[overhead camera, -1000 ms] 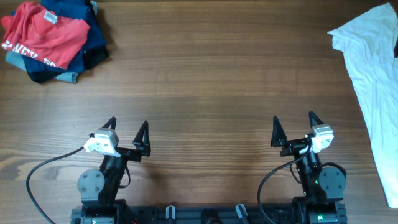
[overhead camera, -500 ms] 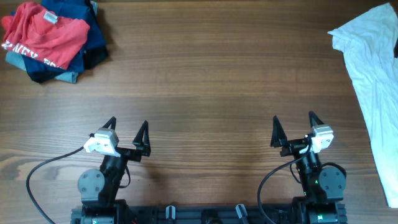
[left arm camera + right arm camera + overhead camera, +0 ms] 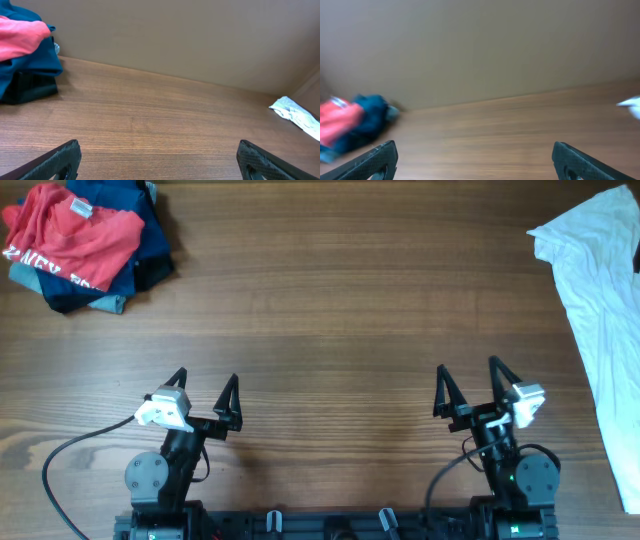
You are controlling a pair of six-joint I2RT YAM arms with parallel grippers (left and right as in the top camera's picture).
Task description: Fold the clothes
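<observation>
Though apart, T-shirt (image 3: 600, 300) nearest right gripper (image 3: 467, 368)

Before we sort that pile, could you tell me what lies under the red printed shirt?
Dark blue garments lie under the red shirt, showing past its right and lower edges in the overhead view. Their number, and anything beneath, is covered.

White T-shirt (image 3: 592, 292) cut off at right edge (extent unclear), right wrist view blurred

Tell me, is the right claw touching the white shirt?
Apart. The overhead view shows a stretch of table between the right gripper and the white T-shirt.
</observation>
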